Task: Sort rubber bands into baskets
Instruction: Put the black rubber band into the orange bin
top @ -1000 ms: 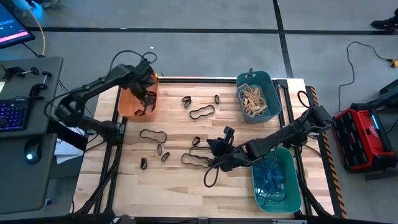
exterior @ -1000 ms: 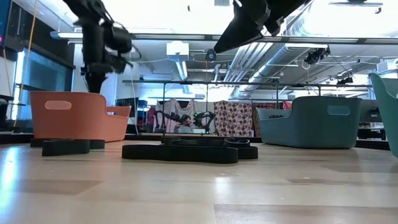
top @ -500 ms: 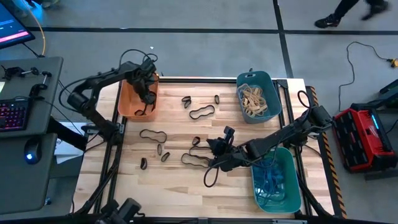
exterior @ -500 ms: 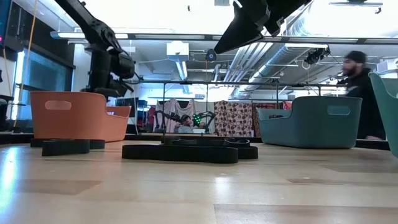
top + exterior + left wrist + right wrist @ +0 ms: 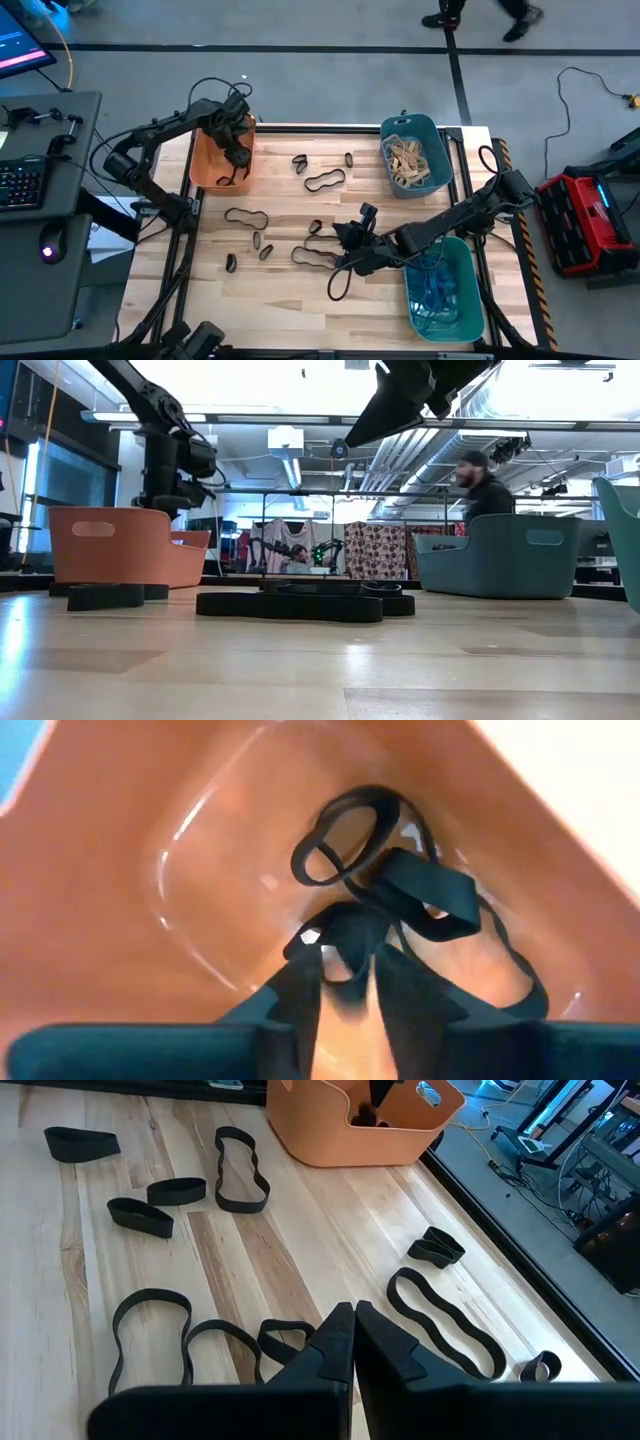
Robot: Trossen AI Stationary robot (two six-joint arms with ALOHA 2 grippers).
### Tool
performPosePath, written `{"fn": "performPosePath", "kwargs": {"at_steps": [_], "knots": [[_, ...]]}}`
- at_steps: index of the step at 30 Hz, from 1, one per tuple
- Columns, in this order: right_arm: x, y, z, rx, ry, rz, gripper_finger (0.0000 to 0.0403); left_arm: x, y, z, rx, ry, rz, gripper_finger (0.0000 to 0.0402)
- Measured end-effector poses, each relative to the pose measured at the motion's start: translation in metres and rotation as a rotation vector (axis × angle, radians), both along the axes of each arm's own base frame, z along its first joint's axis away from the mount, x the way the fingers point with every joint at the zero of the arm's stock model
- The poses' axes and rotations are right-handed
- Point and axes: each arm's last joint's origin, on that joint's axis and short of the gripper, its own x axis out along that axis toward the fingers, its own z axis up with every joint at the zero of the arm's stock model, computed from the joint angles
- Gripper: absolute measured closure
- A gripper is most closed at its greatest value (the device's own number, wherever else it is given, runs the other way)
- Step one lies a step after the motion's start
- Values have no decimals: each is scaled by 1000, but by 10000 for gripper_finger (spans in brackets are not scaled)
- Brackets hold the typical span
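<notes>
My left gripper (image 5: pixel 237 150) points down into the orange basket (image 5: pixel 213 165) at the far left. Its fingers (image 5: pixel 300 985) stand apart just over a heap of black rubber bands (image 5: pixel 400 890) on the basket's floor. In the low view the basket's wall (image 5: pixel 120 545) hides its fingertips. My right gripper (image 5: pixel 352 1330) is shut on nothing and hangs over the table's middle (image 5: pixel 345 258). Several black rubber bands (image 5: pixel 324 181) lie flat on the wood. The teal-blue basket (image 5: pixel 413 155) holds tan bands. The green basket (image 5: pixel 445 290) holds blue ones. My left gripper comes from above, pointing down, with its fingertips right at the topmost black band (image 5: pixel 345 925) in the orange basket. The dark fingers and the dark band run together in the wrist view, so I cannot tell whether they touch.
More black bands (image 5: pixel 246 216) (image 5: pixel 237 1170) lie on the table's left and middle, and one loop (image 5: pixel 338 283) lies just near of my right gripper. A desk with a keyboard (image 5: pixel 20 185) stands left of the table. A person (image 5: pixel 485 485) walks past behind the far edge.
My left gripper has sunk toward the orange basket and gone a little toward the table's far edge. It now stands lower inside the rim. My right arm has kept still. A person has walked across the room behind the table.
</notes>
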Motion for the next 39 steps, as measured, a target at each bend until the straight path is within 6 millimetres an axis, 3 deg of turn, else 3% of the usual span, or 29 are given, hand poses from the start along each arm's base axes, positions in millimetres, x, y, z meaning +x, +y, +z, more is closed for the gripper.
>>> {"fn": "performPosePath", "kwargs": {"at_steps": [12, 19, 26, 32, 39], "knots": [[0, 0, 0, 0, 1, 0, 403, -2, -28, 44, 138, -132, -43, 246], [0, 0, 0, -1, 3, 0, 403, 6, -77, 84, 138, -423, -252, 245], [0, 0, 0, -1, 3, 0, 403, 8, -136, 114, 162, -601, -515, 245], [0, 0, 0, -1, 3, 0, 403, 10, -179, 124, 128, -682, -724, 245], [0, 0, 0, -1, 3, 0, 403, 20, -217, 121, 49, -677, -905, 245]]}}
